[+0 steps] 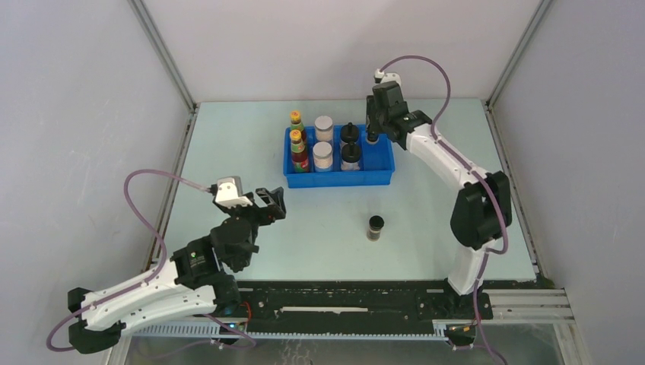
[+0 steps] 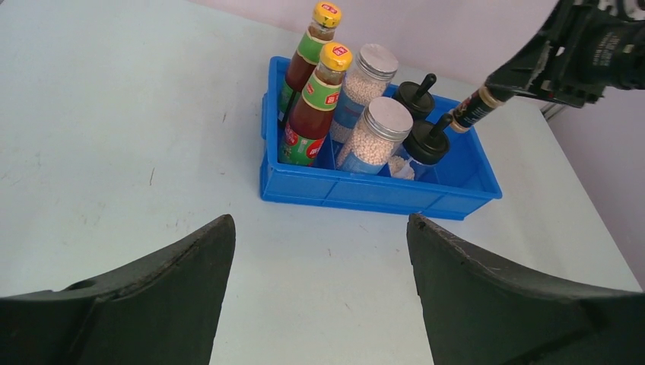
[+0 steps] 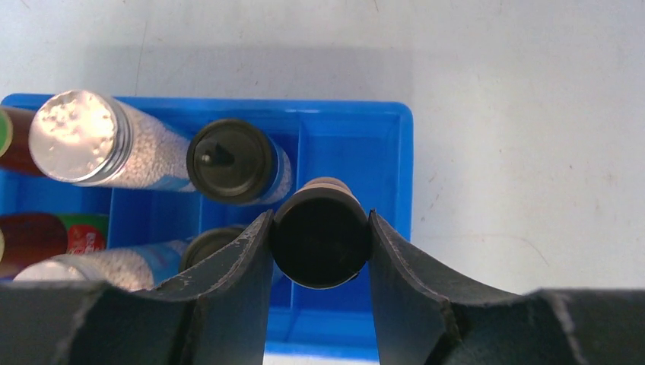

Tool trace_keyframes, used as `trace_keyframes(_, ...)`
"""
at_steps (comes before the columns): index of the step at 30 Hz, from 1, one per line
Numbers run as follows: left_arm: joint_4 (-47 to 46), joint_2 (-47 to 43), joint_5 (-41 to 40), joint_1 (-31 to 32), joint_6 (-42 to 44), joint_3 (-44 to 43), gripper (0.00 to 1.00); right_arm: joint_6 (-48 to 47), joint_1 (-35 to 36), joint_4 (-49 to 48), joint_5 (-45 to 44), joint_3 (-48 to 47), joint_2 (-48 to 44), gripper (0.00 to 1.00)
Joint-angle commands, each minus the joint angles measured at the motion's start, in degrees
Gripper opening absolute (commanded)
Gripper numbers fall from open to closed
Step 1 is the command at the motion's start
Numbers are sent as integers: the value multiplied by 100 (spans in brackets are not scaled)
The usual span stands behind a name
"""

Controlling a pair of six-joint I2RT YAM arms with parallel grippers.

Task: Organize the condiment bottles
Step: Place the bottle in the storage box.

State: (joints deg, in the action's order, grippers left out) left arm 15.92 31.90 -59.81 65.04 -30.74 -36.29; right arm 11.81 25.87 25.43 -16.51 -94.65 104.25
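Our left pincer [image 2: 319, 228] gapes wide and empty above the pale worktop [image 1: 228, 152]. Our right pincer [image 3: 319, 222] is clamped on a tiny dark cylindrical vial [image 2: 471, 111], held over the rightmost column of the blue plastic divided tray [image 1: 338, 180]. We judge this to be the placing step. Next we must lower the vial straight down, clear of the dividers, and let go.

In the tray, left to right, stand:
- two tall red-labelled bottles [image 1: 299, 154]
- two silver-lidded jars [image 1: 323, 156]
- two black-lidded jars [image 1: 351, 156]

A second dark vial [image 1: 376, 227] stands on the worktop, in front of the tray.
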Motion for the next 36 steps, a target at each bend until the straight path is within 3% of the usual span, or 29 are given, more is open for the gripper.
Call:
trace_keyframes(1, -287, 88, -98, 36, 147, 34, 87, -278, -110, -259, 210, -609, 438, 0)
trace_keyframes(17, -470, 234, 6, 36, 191, 114, 88, -320, -451, -145, 239, -1261, 1634, 0)
trace_keyframes(36, -555, 420, -4, 36, 262, 26, 88, -269, -483, -147, 430, -1209, 1947, 0)
